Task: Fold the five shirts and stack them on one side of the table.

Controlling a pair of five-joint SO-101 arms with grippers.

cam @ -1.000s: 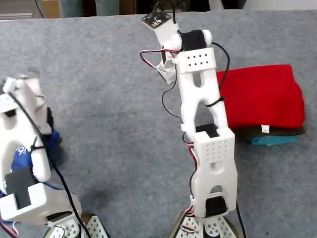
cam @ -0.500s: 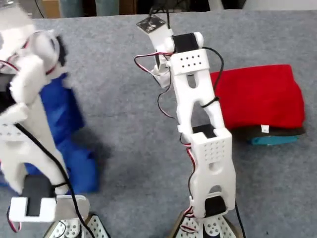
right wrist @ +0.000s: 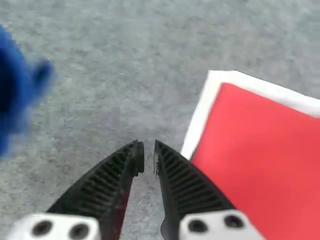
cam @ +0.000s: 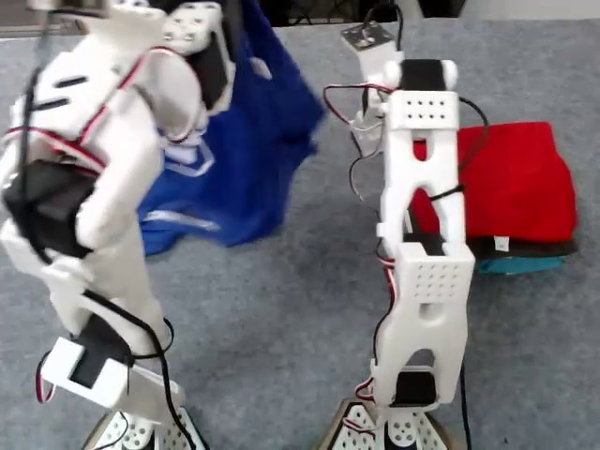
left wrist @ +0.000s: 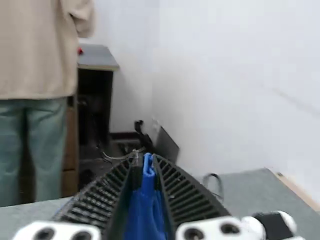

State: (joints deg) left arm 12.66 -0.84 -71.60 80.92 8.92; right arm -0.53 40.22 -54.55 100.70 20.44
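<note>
A blue shirt (cam: 244,141) hangs unfolded above the back left of the grey table (cam: 281,309), its lower part draped on the surface. My left gripper (cam: 230,33) is raised high and shut on its top edge; in the left wrist view the blue cloth (left wrist: 145,210) is pinched between the left gripper (left wrist: 145,162) jaws. At the right lies a folded red shirt (cam: 506,183) on top of a black one (cam: 525,248) and a teal one (cam: 520,265). My right gripper (cam: 370,37) sits at the back centre; the right gripper (right wrist: 149,152) is shut to a narrow slit, with nothing in it.
The folded red shirt, with a white edge (right wrist: 260,165), lies just beside my right gripper's tips. A blur of the blue shirt (right wrist: 20,100) shows farther off. A person in a beige top (left wrist: 40,50) stands behind the table.
My left arm has swung up and toward the back, lifting the blue shirt off the front left of the table so it unfurls. The right arm has shifted slightly to the right.
</note>
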